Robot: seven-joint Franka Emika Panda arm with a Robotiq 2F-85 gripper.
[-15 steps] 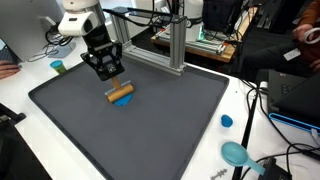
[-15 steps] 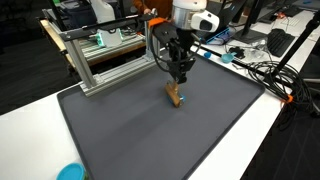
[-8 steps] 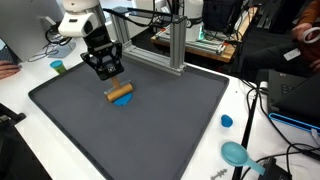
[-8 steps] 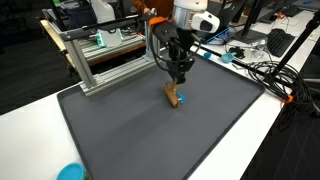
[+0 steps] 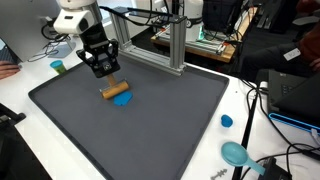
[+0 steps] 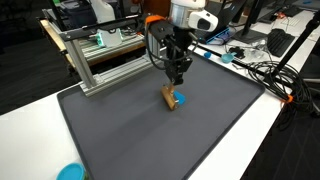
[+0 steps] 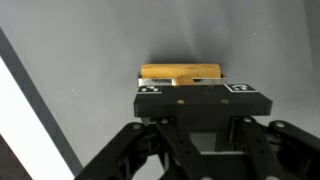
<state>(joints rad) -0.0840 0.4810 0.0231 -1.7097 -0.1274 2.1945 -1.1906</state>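
My gripper (image 5: 103,72) is shut on a tan wooden roller (image 5: 113,91), which hangs tilted just above the dark mat (image 5: 160,120). Beside it on the mat lies a small blue piece (image 5: 125,100), partly uncovered. From the opposite side, the gripper (image 6: 175,78) stands over the roller (image 6: 170,97), with the blue piece (image 6: 181,99) at its side. In the wrist view the roller (image 7: 180,73) shows beyond the black gripper body (image 7: 190,100); the fingertips are hidden.
An aluminium frame (image 5: 176,45) stands at the mat's far edge and also shows as the frame (image 6: 100,58). A green cup (image 5: 58,67), a blue cap (image 5: 227,121) and a teal dish (image 5: 236,153) sit on the white table. Cables (image 6: 265,72) lie near the mat.
The gripper has shifted a little sideways and up with the wooden roller, uncovering more of the blue piece, which stays on the mat.
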